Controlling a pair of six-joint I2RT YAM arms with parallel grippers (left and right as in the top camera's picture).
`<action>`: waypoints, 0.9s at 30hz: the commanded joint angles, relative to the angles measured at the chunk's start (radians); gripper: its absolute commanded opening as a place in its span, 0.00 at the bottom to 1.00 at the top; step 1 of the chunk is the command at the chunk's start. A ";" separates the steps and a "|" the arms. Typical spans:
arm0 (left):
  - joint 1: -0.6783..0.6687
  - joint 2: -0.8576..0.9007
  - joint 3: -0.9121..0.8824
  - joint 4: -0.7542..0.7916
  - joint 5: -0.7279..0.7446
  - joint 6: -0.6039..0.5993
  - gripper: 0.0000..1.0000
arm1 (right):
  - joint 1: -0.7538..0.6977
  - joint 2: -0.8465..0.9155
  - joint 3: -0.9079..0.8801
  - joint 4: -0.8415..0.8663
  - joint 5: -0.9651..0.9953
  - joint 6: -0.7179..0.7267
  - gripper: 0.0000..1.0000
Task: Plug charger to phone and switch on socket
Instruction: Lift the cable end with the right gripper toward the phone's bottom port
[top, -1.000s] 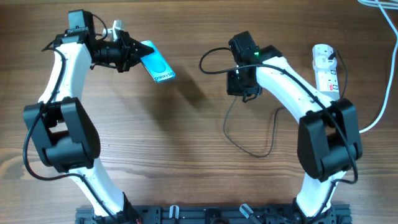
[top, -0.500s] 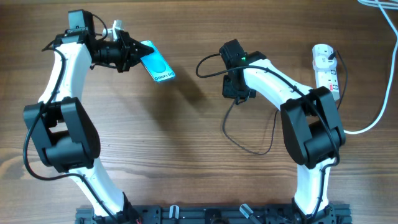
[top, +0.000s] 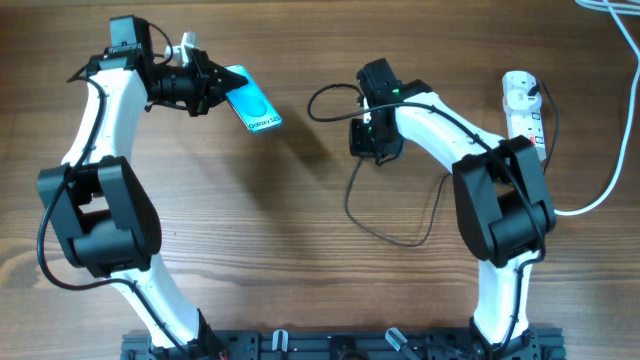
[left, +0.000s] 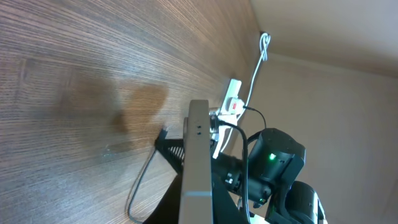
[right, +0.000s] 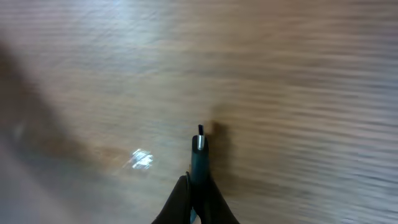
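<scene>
We see a brown wood-grain surface (top: 250, 220) filling the overhead view, its grain running from 9 to 3 o'clock. In the left wrist view a plain beige wall (left: 348, 93) stands beyond it at 3 o'clock. A small bright glare spot (right: 142, 158) lies on the wood toward 7 o'clock in the right wrist view.

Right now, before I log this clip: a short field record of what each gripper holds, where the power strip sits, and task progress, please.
left gripper: shut on the cyan-screened rectangular smartphone, raised above the wooden table
right gripper: shut on the thin black charger cable, plug tip sticking out past its fingers
white power strip: on the table's right side, no gripper on it
plug and phone: apart, not yet joined
switch state: cannot tell
</scene>
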 joint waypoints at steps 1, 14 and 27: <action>-0.002 -0.016 0.008 0.011 0.087 0.019 0.04 | -0.006 -0.192 -0.006 -0.019 -0.185 -0.167 0.04; 0.011 -0.077 0.008 0.127 0.409 0.106 0.04 | -0.006 -0.435 -0.087 -0.142 -1.031 -0.616 0.05; -0.091 -0.077 0.008 0.132 0.494 0.153 0.04 | 0.045 -0.433 -0.264 0.368 -1.058 -0.090 0.05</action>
